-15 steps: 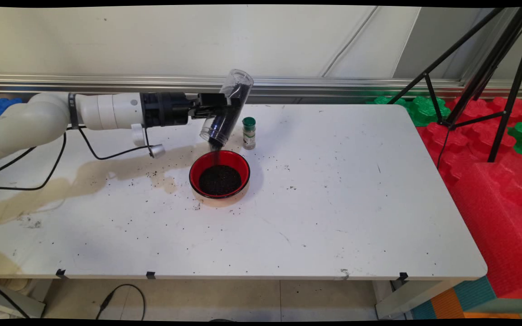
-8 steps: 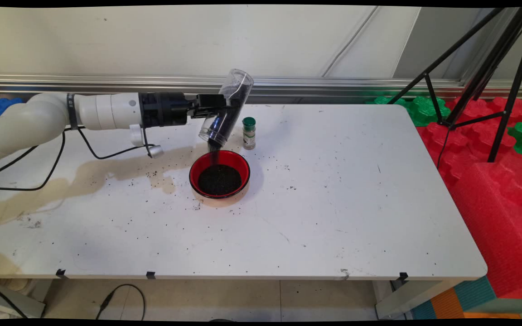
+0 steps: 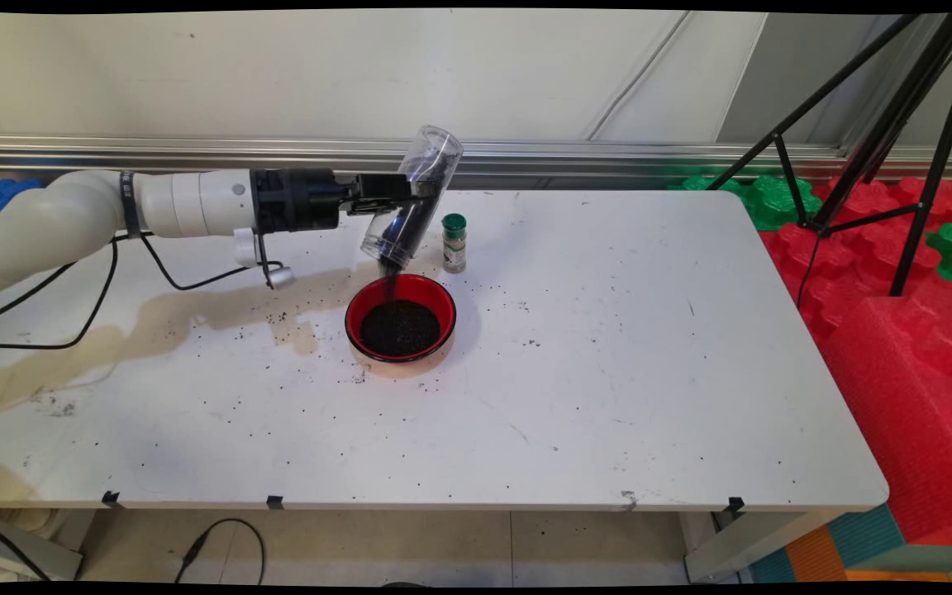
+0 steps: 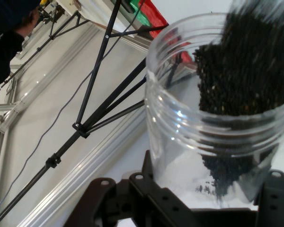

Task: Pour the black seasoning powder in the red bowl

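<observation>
My gripper point(image 3: 410, 194) is shut on a clear plastic jar point(image 3: 415, 198) that is tilted mouth-down over a red bowl point(image 3: 401, 319). Dark grains run from the jar's mouth in a thin stream into the bowl, which holds a dark heap. In the hand view the clear plastic jar point(image 4: 217, 113) fills the right side, with grains piled against its threaded mouth and the gripper point(image 4: 199, 198) linkage below it. A small spice bottle with a green cap point(image 3: 454, 243) stands just right of the jar, behind the bowl.
Spilled dark grains dot the white table point(image 3: 608, 372) around the bowl and to its left. Black cables point(image 3: 96, 306) hang from the arm over the table's left part. A black tripod point(image 3: 881, 124) and red and green foam blocks point(image 3: 906, 330) stand at the right.
The jar has tipped slightly further and the hand has shifted a little to the left. Grains keep falling, and the heap in the bowl has grown.
</observation>
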Robot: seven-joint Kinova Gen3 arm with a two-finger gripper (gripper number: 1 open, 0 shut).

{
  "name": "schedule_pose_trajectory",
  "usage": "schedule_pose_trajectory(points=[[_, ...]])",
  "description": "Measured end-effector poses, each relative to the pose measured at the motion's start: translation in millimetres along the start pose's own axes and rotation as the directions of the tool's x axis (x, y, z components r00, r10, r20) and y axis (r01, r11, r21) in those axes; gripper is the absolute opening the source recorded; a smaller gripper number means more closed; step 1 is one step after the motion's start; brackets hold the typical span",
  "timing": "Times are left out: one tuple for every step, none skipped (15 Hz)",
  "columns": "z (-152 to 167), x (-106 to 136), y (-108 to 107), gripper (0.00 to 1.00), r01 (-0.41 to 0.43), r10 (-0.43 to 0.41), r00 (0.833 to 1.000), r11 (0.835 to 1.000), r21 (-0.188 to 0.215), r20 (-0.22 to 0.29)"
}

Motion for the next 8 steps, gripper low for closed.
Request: schedule_pose_trajectory(points=[[-0.3, 0.2, -0.1, 0.0, -0.004, 0.004, 1.0, 1.0, 0.002, -0.001], [-0.5, 0.3, -0.1, 0.0, -0.007, 0.007, 1.0, 1.0, 0.004, -0.002], [-0.6, 0.5, -0.2, 0.0, -0.011, 0.011, 1.0, 1.0, 0.006, -0.002], [-0.6, 0.6, -0.2, 0.0, -0.014, 0.014, 1.0, 1.0, 0.007, -0.003], [-0.7, 0.7, -0.3, 0.0, -0.017, 0.017, 1.0, 1.0, 0.009, -0.003], [-0.6, 0.8, -0.2, 0.0, -0.02, 0.02, 1.0, 1.0, 0.011, -0.003], [-0.6, 0.9, -0.2, 0.0, -0.022, 0.022, 1.0, 1.0, 0.012, -0.003], [-0.3, 1.0, -0.1, 0.0, -0.025, 0.025, 1.0, 1.0, 0.013, -0.004]])
